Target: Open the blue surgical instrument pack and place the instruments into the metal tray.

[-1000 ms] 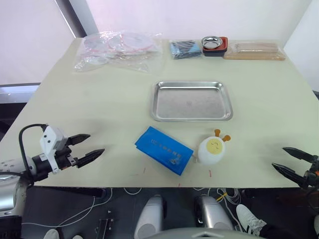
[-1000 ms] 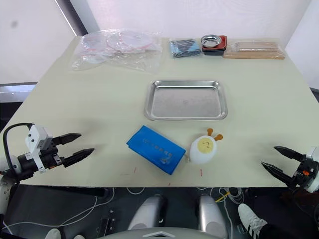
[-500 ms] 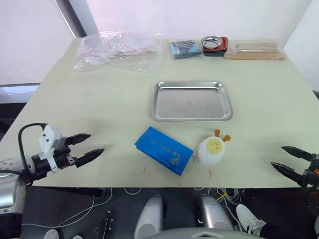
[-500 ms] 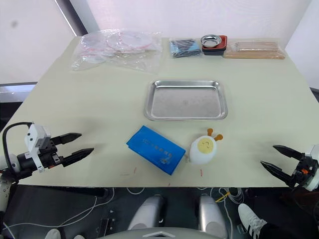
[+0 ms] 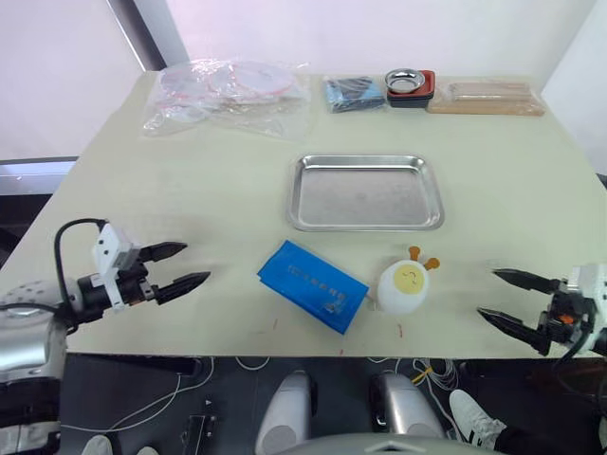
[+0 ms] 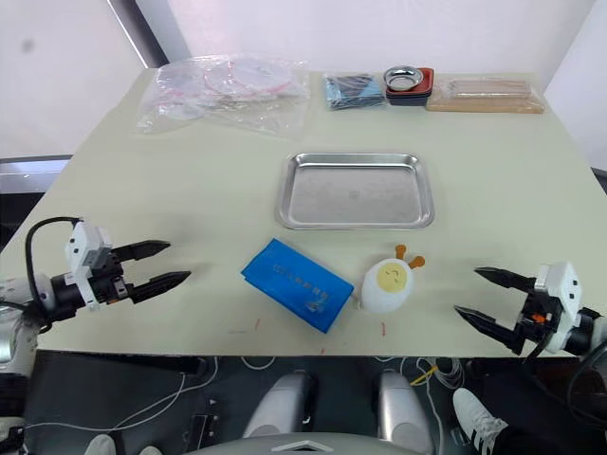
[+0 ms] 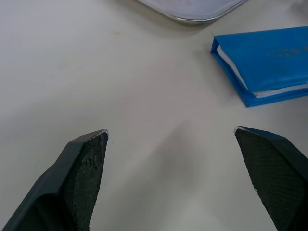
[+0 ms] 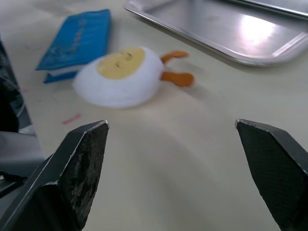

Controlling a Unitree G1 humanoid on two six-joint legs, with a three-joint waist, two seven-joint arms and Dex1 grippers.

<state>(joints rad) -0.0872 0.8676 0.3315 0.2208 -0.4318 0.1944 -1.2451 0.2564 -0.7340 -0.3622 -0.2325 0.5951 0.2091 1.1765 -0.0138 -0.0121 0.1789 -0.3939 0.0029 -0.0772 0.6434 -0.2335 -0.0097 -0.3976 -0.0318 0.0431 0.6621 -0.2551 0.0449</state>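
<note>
Over the near left edge of the pale cream table, the left gripper hovered with its two black fingers spread apart, nothing between them, pointing toward the table's middle. Over the near right edge the right gripper was likewise spread wide and empty, aimed inward. Between the two, near the front edge, lay the bright blue rectangular surgical instrument pack, folded shut and flat on the table, set at a slant; the left wrist view showed its pale lining at the open side. No instruments were visible outside it. Just beside the pack, on its right, sat a white egg-shaped soft toy with a yellow face and orange antennae, close to the pack's corner. Behind both, toward the table's centre, stood the large shallow steel tray with rounded corners, holding nothing. Along the far edge lay a heap of clear plastic bags with pink-rimmed contents at the left, then a darker blue packet with black contents, a small round metal bowl in a red holder that looked empty, and a flat tan wooden-looking board at the right.
</note>
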